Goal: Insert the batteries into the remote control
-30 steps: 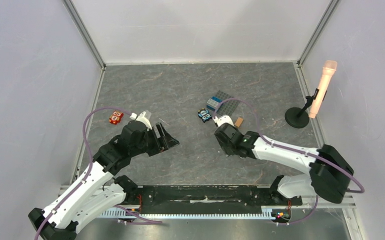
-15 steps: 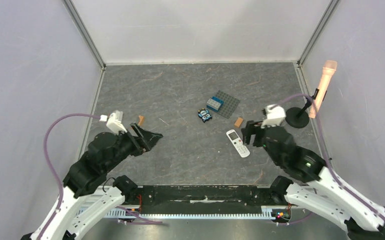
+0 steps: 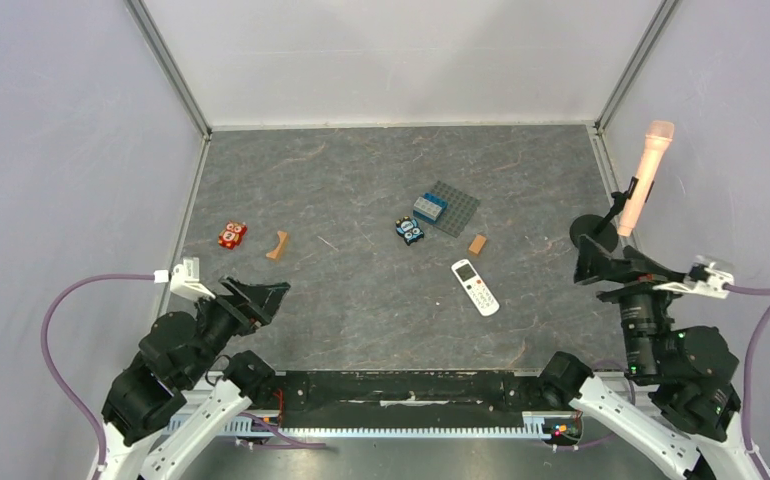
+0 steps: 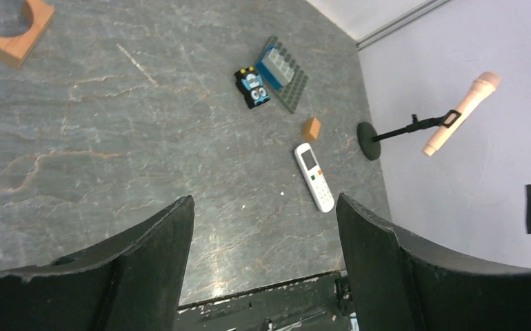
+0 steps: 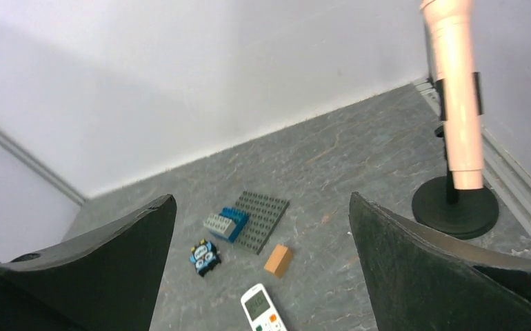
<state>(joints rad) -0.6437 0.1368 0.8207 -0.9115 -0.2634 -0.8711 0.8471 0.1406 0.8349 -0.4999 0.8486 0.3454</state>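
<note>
The bench fills the centre of the top view. The left gripper, lower left, and the right gripper, right edge, have jaws spread and empty. The remote control lies screen-up on the bench, right of centre.

a grey marbled tabletop enclosed by 3 plain pale lavender walls.

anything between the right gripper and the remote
Nothing visible: only bare table lies between the right gripper and the remote control. The orange block sits past the remote's far end, off that line.
</note>
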